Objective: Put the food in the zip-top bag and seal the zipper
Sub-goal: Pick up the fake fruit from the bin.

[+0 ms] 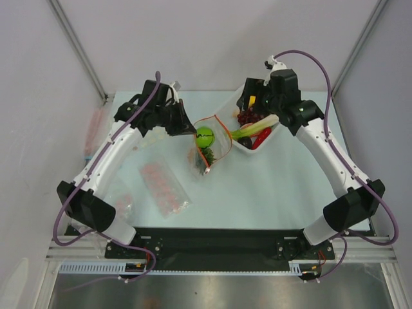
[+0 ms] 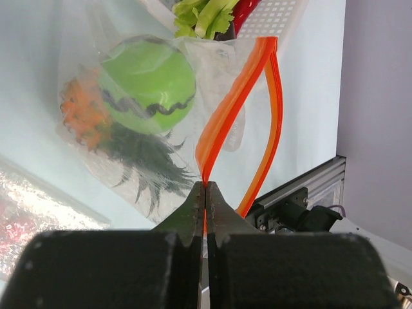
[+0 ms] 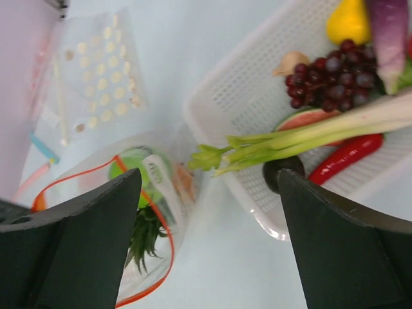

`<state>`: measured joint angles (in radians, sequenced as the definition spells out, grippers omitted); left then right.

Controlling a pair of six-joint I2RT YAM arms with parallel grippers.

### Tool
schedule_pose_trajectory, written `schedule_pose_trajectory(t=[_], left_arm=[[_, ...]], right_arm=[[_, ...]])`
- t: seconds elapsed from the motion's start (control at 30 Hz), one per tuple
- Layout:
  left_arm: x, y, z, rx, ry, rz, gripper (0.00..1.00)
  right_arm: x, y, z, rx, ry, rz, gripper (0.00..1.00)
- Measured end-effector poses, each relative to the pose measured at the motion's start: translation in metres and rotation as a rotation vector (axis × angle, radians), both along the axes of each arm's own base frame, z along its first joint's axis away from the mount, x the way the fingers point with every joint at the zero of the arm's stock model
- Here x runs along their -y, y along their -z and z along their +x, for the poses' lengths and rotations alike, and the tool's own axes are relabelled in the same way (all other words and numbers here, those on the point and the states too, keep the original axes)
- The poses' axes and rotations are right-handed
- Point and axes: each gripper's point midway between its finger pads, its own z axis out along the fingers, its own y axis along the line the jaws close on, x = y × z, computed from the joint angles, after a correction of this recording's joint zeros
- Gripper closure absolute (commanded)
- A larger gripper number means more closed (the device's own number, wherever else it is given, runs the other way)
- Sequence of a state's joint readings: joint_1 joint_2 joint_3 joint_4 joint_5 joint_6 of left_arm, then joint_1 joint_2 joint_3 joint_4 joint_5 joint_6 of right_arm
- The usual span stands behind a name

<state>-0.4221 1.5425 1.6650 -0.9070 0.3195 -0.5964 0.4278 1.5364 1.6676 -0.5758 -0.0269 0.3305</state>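
Note:
The clear zip-top bag (image 1: 215, 145) lies in the middle of the table with its mouth held open. Inside it are a round green fruit (image 1: 205, 136) (image 2: 148, 84) and an orange pineapple (image 2: 80, 112) with a dark green crown (image 3: 145, 235). My left gripper (image 1: 188, 130) (image 2: 205, 187) is shut on the orange-red zipper (image 2: 225, 116) at the left side of the mouth; the other side of the strip (image 2: 273, 116) stands apart from it. My right gripper (image 1: 246, 108) (image 3: 207, 177) hangs open and empty above the basket.
A white perforated basket (image 1: 233, 103) (image 3: 238, 109) right of the bag holds grapes (image 3: 328, 80), celery (image 3: 302, 138), a red chili (image 3: 347, 158) and a yellow pear (image 3: 347, 22). A packet of pink dots (image 1: 164, 187) lies front left. A sheet of white dots (image 3: 106, 64) lies left of the bag.

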Motion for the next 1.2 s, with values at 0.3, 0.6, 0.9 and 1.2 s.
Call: schedule_pose_trajectory(t=[0.3,0.6,0.9,1.2], left_arm=[[-0.003,-0.009,-0.005,0.038,0.0,-0.015,1.0],[-0.004,-0.006,-0.009,0.044,-0.023,-0.038,1.0],[-0.003,-0.003,-0.006,0.047,-0.037,-0.046,1.0],[-0.002,-0.004,-0.004,0.056,-0.037,-0.05,1.0]], right_arm=[[0.069,0.046,0.043,-0.112,0.24,-0.045,0.0],[0.124,0.088,0.096,-0.17,0.473,-0.107,0.0],[0.163,0.126,0.14,-0.175,0.657,-0.186,0.0],[0.169,0.151,0.178,-0.138,0.69,-0.238,0.0]])
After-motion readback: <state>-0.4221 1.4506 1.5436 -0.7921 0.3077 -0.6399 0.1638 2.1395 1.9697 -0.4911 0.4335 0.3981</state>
